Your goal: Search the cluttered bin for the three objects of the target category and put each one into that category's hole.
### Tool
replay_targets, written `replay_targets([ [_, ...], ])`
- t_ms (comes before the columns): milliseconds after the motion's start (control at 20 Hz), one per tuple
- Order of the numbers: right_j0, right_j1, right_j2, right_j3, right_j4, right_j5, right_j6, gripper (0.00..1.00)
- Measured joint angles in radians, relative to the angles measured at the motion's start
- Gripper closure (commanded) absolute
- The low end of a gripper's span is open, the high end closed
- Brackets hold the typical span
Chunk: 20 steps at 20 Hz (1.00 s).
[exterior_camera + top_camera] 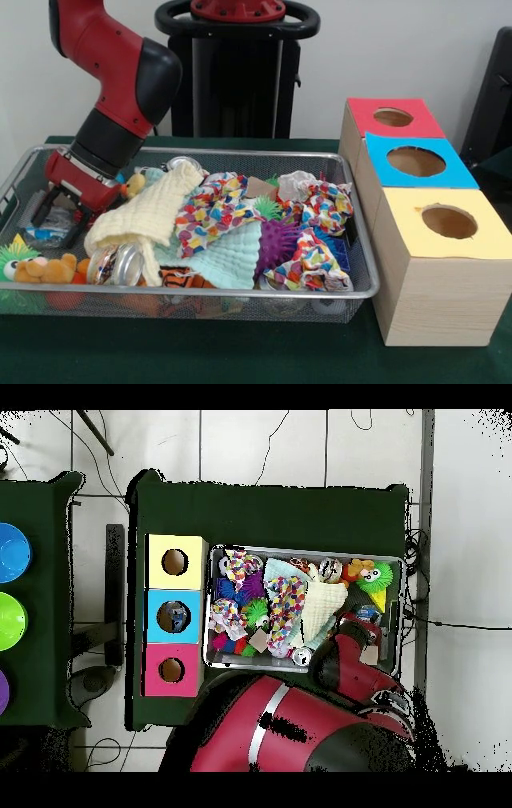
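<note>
Nearest me, the mesh bin (pixel 352 293) held heaped toys and cloths, and I judged my gripper (pixel 60 216), jaws apart at its far right, might snag the yellow cloth (pixel 156 216) instead of a target.

You see a silver wire-mesh metal bin (pixel 352 240) holding a soft pale-yellow waffle-weave cloth (pixel 152 216), a purple spiky rubbery ball (pixel 280 244) and shiny metal cans (pixel 128 264). The pale matt wooden boxes (pixel 432 296) carry coloured tops (paper, apparently).
</note>
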Motion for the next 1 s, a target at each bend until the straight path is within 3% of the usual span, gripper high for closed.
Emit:
replay_targets([
  [550, -0.018, -0.019, 0.018, 0.009, -0.008, 0.024, 0.000, 0.00],
  [1000, -0.012, -0.079, 0.024, 0.061, -0.005, 0.195, 0.000, 0.00],
])
